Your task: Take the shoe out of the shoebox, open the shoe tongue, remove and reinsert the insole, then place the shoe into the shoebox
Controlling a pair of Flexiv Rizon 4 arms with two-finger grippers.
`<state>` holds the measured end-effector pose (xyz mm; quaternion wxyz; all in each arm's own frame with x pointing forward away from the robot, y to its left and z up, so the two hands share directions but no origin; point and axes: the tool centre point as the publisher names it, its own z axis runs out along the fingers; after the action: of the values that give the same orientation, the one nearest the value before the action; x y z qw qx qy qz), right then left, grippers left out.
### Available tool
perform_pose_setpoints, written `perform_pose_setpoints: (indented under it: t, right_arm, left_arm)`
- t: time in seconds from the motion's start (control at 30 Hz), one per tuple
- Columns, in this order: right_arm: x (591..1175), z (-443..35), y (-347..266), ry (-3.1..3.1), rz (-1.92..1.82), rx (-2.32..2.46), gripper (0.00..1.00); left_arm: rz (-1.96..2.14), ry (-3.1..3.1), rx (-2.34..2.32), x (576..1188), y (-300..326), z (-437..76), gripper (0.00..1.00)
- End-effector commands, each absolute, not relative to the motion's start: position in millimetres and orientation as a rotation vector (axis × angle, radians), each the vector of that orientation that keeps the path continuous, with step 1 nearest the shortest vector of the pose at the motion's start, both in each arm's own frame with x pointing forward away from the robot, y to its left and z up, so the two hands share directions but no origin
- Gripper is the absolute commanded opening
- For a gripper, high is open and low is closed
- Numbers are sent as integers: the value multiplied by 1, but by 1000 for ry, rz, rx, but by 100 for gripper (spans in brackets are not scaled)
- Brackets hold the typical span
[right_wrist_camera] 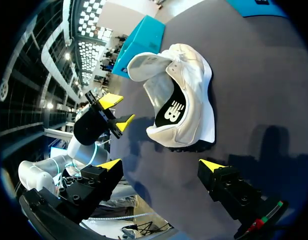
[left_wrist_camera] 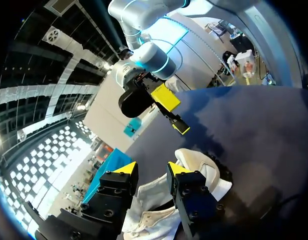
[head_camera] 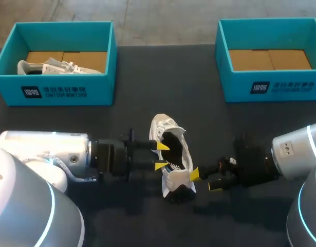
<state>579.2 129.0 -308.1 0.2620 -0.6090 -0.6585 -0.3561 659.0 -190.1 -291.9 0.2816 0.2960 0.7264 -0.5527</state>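
A white sneaker (head_camera: 174, 154) lies on the dark table between my two arms, toe away from me, tongue pulled up, its dark insole (right_wrist_camera: 170, 112) showing in the mouth. My left gripper (head_camera: 160, 156) is at the shoe's left side, part open, with nothing between its fingers; in the right wrist view it stands just clear of the shoe. In the left wrist view the sneaker (left_wrist_camera: 200, 166) lies under and just ahead of the left gripper (left_wrist_camera: 151, 168). My right gripper (head_camera: 204, 180) is wide open by the heel, with the sneaker (right_wrist_camera: 186, 85) ahead of the gripper (right_wrist_camera: 160, 165).
A teal shoebox (head_camera: 65, 92) at the back left holds a second white shoe (head_camera: 55, 67). Another teal shoebox (head_camera: 271, 87) at the back right shows only its cardboard floor. Bare dark tabletop lies between the boxes and the shoe.
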Motion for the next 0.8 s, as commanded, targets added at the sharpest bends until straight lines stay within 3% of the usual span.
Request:
perform_pose_setpoints:
  t: [0.03,0.2,0.27,0.3,0.8]
  right_arm:
    - [579,-308,131,-1784,-962,-1652,100]
    - [579,-308,131,-1784,-962,-1652,100]
    - [579,-308,131,-1784,-962,-1652,100]
    - [579,-307,131,-1785,-963,-1651,100]
    - [590,-288,100,-1833,-889,-1644,100]
  left_arm:
    - [-1481,2027,870,661,-179,-282,38]
    - [-1471,2100,956,664,-174,-277,32]
    - [-1474,2141,995,665,-171,-275,16]
    - [-1470,2160,1014,665,-171,-275,0]
    - [-1385,2330,1239,672,-175,-261,0]
